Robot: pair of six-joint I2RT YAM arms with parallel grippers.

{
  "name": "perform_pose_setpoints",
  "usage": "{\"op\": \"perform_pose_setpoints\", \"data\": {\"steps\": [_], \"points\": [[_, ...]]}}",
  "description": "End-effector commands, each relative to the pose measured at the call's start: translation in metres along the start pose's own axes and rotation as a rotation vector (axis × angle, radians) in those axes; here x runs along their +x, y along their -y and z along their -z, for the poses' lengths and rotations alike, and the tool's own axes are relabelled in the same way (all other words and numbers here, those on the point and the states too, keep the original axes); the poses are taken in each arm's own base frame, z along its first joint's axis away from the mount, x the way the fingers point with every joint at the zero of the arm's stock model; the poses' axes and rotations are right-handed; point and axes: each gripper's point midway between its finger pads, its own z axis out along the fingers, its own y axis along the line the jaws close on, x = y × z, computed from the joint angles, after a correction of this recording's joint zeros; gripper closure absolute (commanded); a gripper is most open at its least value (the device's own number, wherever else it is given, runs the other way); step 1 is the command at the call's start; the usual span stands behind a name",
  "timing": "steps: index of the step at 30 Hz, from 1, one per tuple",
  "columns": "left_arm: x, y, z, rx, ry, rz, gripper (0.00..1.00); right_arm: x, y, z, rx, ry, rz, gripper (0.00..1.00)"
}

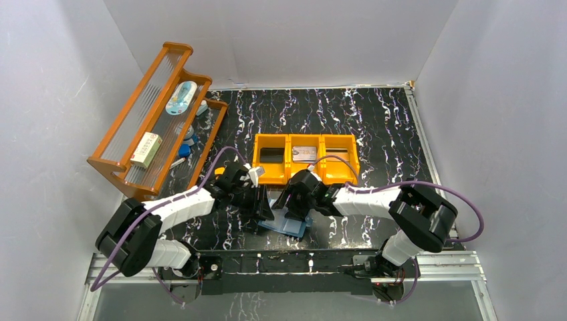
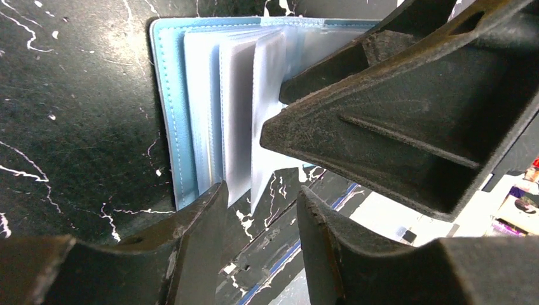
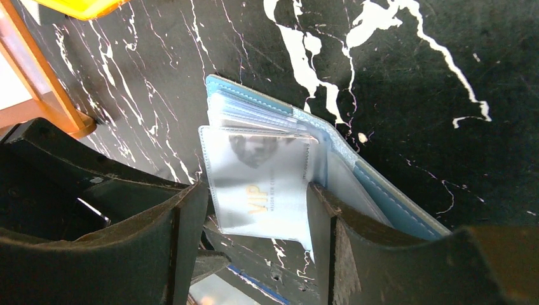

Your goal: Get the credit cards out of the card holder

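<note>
The card holder lies open on the black marbled table, near the front edge, between both arms. Its pale blue inside shows a fan of clear sleeves. One raised sleeve holds a silvery credit card printed VIP. My right gripper is open, its fingertips on either side of that sleeve. My left gripper is open at the sleeves' lower edges, with the lower corner of a clear sleeve showing between its fingertips. In the top view the left gripper and right gripper nearly meet over the holder. The right fingers fill the upper right part of the left wrist view.
An orange three-compartment bin stands just behind the grippers, with a flat item in its middle compartment. A wooden rack with small items leans at the back left. White walls close in the table on three sides.
</note>
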Motion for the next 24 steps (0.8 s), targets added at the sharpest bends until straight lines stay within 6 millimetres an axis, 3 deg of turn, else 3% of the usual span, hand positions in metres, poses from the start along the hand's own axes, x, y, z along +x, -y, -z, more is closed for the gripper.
{"op": "perform_pose_setpoints", "data": {"steps": [1,6,12,24], "points": [[0.000,0.022,0.001,0.084,-0.031,-0.064,0.59,0.011,0.070,-0.007,0.247,-0.030,0.040,0.31],[-0.004,0.036,0.007,0.098,-0.008,-0.105,0.61,0.011,0.072,-0.006,0.242,-0.026,0.037,0.31],[-0.004,0.037,0.004,0.090,-0.023,-0.096,0.61,0.012,0.072,-0.009,0.244,-0.033,0.036,0.31],[-0.002,0.018,0.003,-0.039,0.007,-0.053,0.50,0.013,0.072,-0.010,0.237,-0.038,0.030,0.31]]}}
